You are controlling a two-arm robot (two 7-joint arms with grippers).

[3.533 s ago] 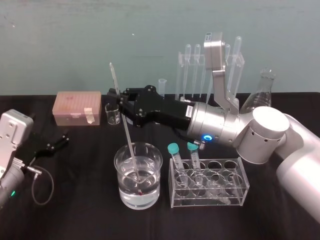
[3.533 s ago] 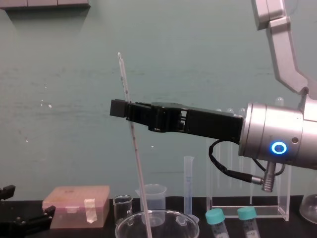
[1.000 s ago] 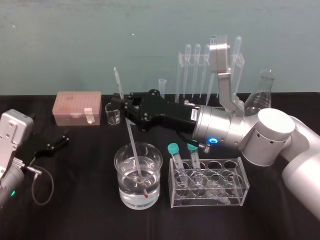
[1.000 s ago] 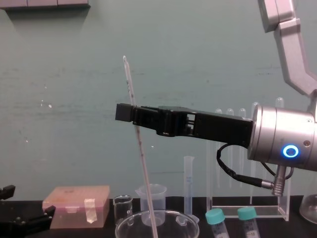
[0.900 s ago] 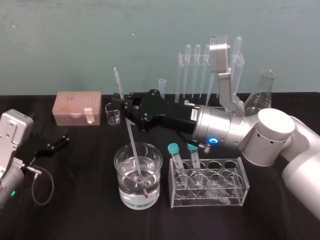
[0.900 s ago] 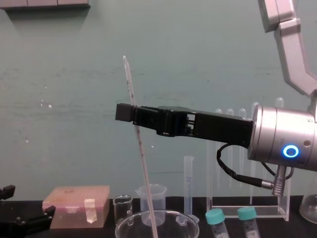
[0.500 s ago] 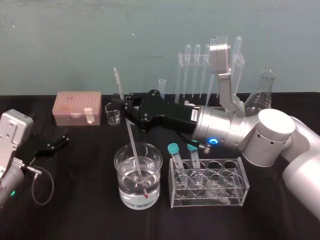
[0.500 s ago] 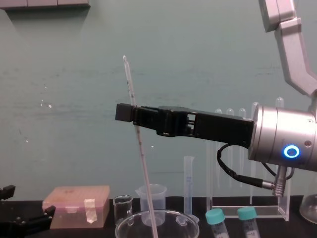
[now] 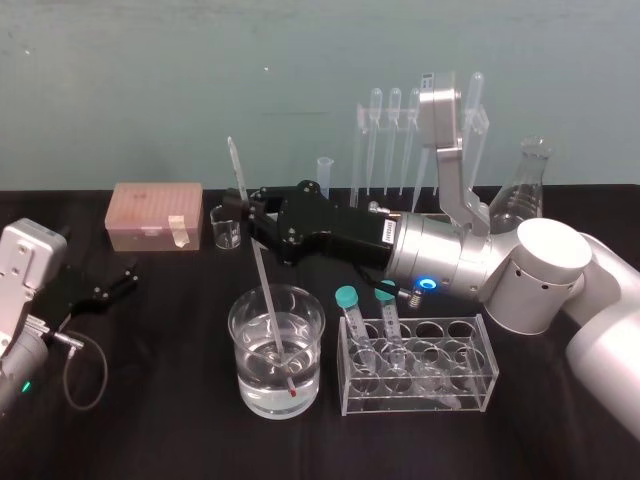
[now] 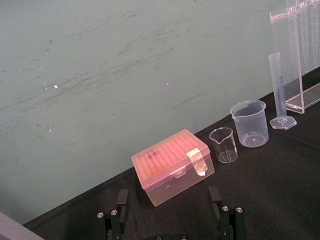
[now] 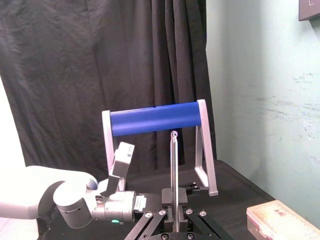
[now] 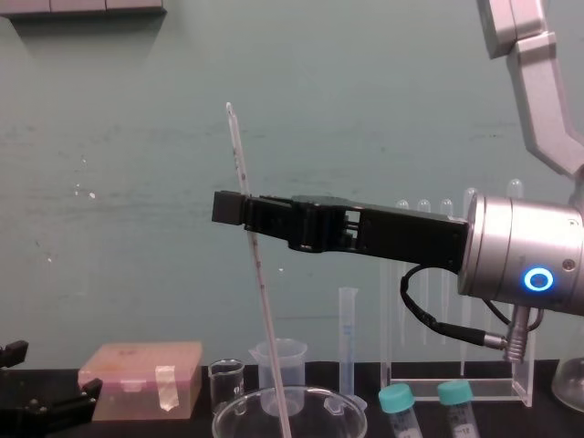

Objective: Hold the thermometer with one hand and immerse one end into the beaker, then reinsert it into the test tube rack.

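Immersion: our right gripper, jaws clamping the thermometer, dips it in the beaker; next, we lift toward the test tube rack.

Black right claw, silver wrist, blue ring light, black cable, white arm

The right gripper reached out level, its black jaws pinched shut on the thermometer, which ran above and below them at a slight tilt. Behind the jaws sat the fat silver wrist, its ring light glowing blue. The left gripper lay low, jaws spread wide.
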